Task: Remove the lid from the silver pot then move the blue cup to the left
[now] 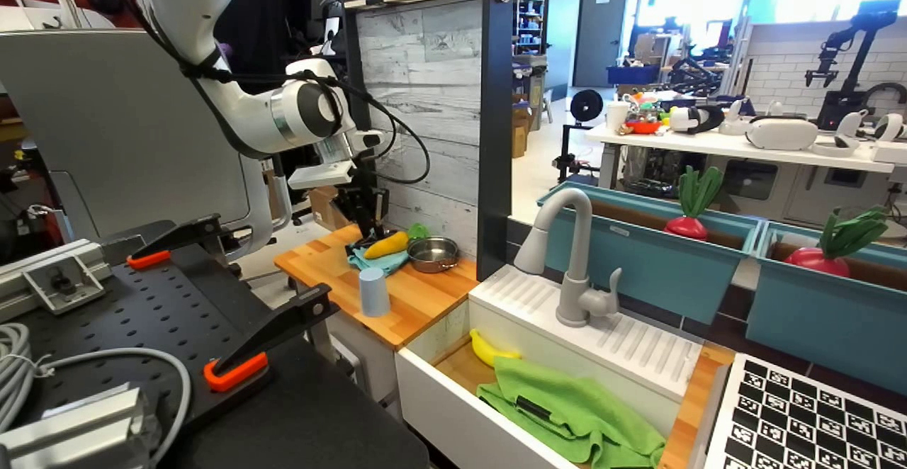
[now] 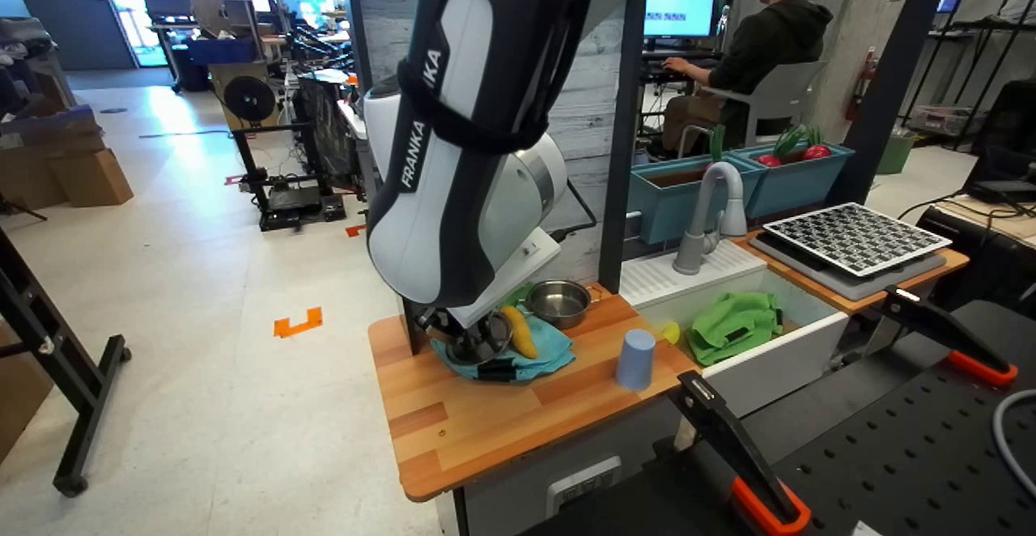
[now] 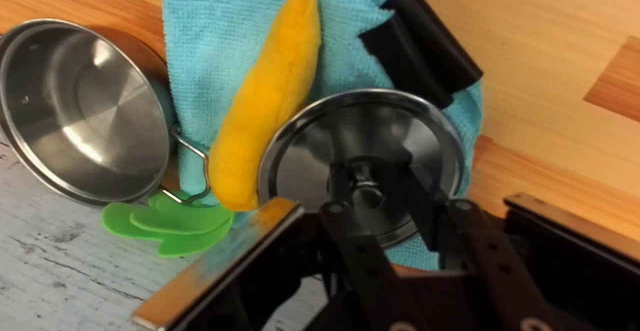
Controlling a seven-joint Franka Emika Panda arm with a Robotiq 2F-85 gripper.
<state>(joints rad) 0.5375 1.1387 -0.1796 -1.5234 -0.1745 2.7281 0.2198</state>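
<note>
The silver pot (image 1: 434,256) stands uncovered by the grey wall in both exterior views and shows its bare inside in the wrist view (image 3: 55,86). Its lid (image 3: 307,171) lies on the blue cloth, knob up, beside a yellow item; it also shows in an exterior view (image 2: 486,340). My gripper (image 3: 370,181) points down over the lid, its fingers close on both sides of the knob, and is partly open around it. The light-blue cup (image 1: 374,293) stands on the wooden counter near its edge, apart from the gripper (image 1: 368,232); it also shows in an exterior view (image 2: 636,360).
The blue cloth (image 3: 200,36) with the yellow item (image 3: 267,101) lies beside the pot. A green item (image 3: 170,223) touches the wall side. The sink (image 1: 439,412) with a green towel (image 1: 567,405) and grey faucet (image 1: 577,256) adjoins the counter. Clamps (image 2: 736,439) stand near the cup.
</note>
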